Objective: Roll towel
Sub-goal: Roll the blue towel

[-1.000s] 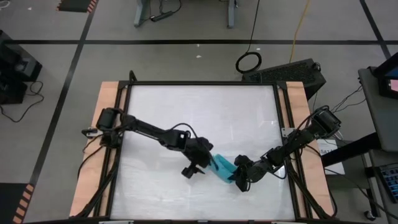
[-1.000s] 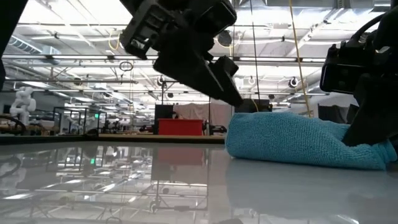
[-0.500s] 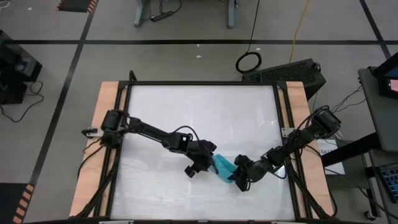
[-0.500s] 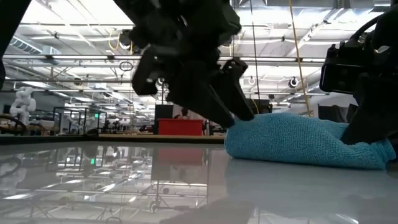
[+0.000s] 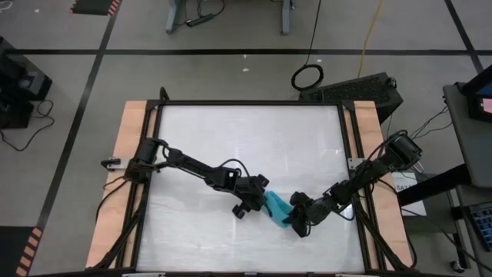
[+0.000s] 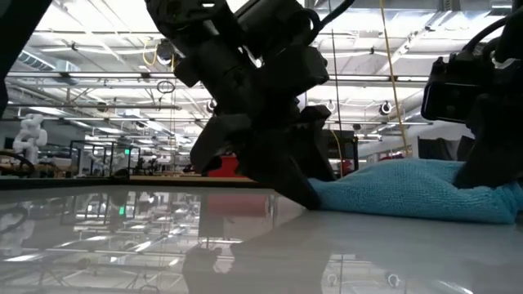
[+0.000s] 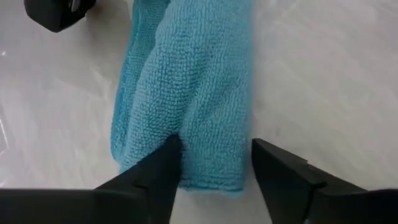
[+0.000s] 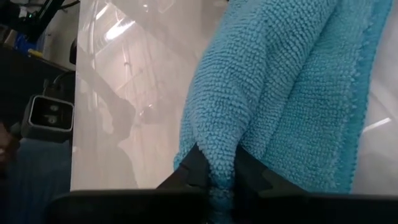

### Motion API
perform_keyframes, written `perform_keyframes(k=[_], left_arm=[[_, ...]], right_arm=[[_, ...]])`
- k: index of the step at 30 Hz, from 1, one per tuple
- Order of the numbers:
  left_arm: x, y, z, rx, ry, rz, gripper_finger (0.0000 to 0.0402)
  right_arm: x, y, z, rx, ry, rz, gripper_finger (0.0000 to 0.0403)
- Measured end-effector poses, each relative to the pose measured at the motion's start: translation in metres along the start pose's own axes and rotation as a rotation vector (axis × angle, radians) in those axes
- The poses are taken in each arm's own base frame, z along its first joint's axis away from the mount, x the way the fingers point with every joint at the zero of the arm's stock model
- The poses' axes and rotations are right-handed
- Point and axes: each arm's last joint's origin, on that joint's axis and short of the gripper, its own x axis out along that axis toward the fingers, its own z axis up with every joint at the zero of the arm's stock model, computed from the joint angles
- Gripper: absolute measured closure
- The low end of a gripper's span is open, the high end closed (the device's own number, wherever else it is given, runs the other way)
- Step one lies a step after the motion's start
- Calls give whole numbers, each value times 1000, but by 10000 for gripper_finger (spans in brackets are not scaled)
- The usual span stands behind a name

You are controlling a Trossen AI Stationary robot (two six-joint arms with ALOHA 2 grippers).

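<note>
Looking straight down, the high view shows the small turquoise-blue towel, a soft plain cloth bunched into a narrow strip, lying on the glossy white table toward its near edge, right of centre. The left gripper meets one end of the strip; the right gripper meets the other. Finger spacing cannot be read from up here.

Low view: the towel lies as a low rumpled mound flat on the tabletop. The left gripper is pressed down to the surface at the mound's end, hiding that edge. The right gripper's dark body fills the frame's far right, its tips hidden.

Left wrist view: the left fingers show, spread wide, one tip in a fold of the towel, the other on bare table beside the cloth's edge; nothing is pinched.

Right wrist view: the right fingers are narrowed to a slit, clamping a ridge of towel between them.
</note>
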Motion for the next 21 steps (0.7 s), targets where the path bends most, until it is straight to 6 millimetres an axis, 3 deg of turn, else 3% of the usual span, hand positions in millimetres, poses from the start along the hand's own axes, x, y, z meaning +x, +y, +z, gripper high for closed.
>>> perform_keyframes(k=[5, 11, 16, 21], left_arm=[[3, -1, -1, -2, -7, -20, 272], [3, -1, -1, -10, -22, -58, 383], [2, 0, 0, -98, -62, -135, 388], [1, 5, -4, -233, -84, -203, 389]], right_arm=[[-4, 3, 2, -28, 18, 26, 357], [-16, 8, 6, -95, 30, 42, 276], [-29, 13, 10, -150, 56, 67, 215], [-44, 21, 13, -246, 23, 100, 201]])
